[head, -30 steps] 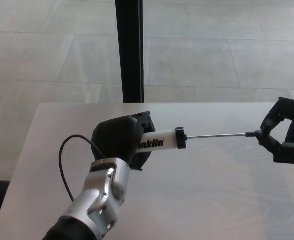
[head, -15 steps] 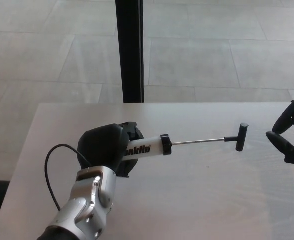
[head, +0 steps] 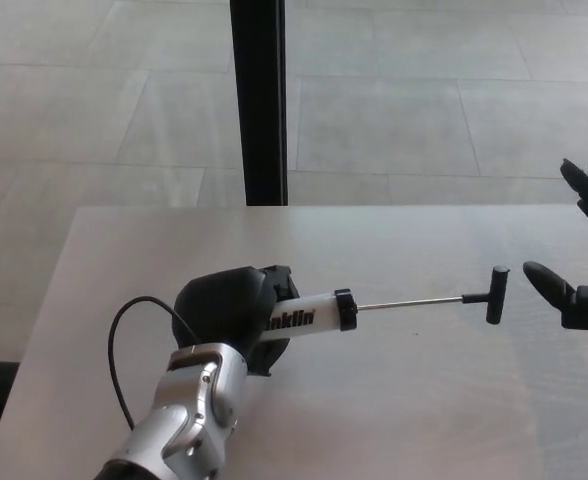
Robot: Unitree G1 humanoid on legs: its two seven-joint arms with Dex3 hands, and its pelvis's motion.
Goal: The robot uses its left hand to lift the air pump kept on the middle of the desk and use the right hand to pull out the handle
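Two robot hands show: the right robot hand (head: 586, 255), gripping the T-handle (head: 497, 294) a second ago, now hangs beside it, fingers spread and empty; the left robot hand (head: 236, 316) stays closed around the air pump (head: 309, 315), rod extended, above the pale wood table (head: 444, 400). Grey floor tiles and a black post (head: 259, 100) lie behind. Barrel lettering reads "nklin"

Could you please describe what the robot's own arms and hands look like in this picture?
The left hand is a bulky matte black shell on a silver metallic wrist section with small round screws, turning black further down the forearm. A thin black cable loops out beside that wrist. Of the right hand, only thick black fingers show at the picture's edge, with a tiny green light on its body.
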